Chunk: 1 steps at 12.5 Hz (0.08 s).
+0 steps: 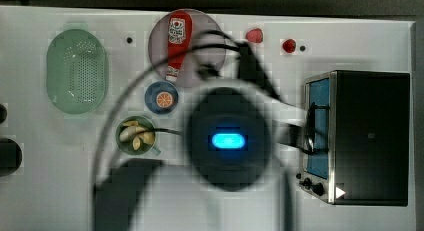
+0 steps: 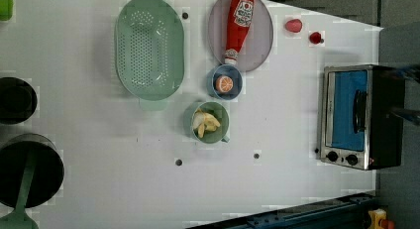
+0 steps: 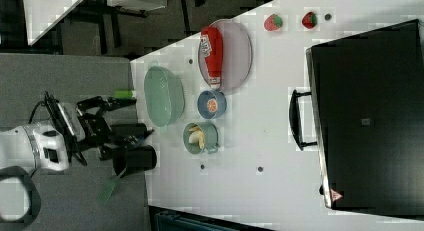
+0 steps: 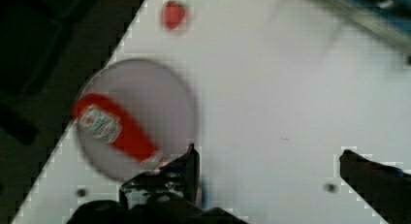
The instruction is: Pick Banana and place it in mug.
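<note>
The banana (image 2: 205,123) lies inside the mug (image 2: 221,126), a pale cluster of short curved pieces resting against the green wall, and nothing grips it. The mug stands near the middle of the white table (image 2: 277,179), just beside the blue bowl (image 2: 235,76) that holds an orange slice (image 2: 224,84); its stubby handle points away from the bowl. Beyond the bowl, a grey plate (image 2: 260,40) at the table's far edge in the left view carries the ketchup bottle (image 2: 238,23) lying on its side. The green basket (image 2: 148,45) sits beside the plate and bowl, toward the left view's left. Two strawberries (image 2: 293,25) rest near the far corner, and the toaster oven (image 2: 354,115) stands along the left view's right edge. The gripper (image 4: 266,161) is released, fingers spread wide apart above bare table, holding nothing.
</note>
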{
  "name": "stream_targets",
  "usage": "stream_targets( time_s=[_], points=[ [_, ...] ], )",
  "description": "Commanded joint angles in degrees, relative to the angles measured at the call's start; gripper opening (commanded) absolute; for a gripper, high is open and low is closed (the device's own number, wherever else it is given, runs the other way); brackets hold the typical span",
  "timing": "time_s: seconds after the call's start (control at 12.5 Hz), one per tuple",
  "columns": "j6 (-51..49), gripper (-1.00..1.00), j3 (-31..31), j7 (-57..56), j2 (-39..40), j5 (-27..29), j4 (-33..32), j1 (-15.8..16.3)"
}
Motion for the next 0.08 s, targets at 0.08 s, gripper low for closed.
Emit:
stream_targets(
  time_s=[0.08],
  points=[
    [-7.27,1.00,-2.63,-12.12,0.68,0.49,2.66,0.67]
  ],
)
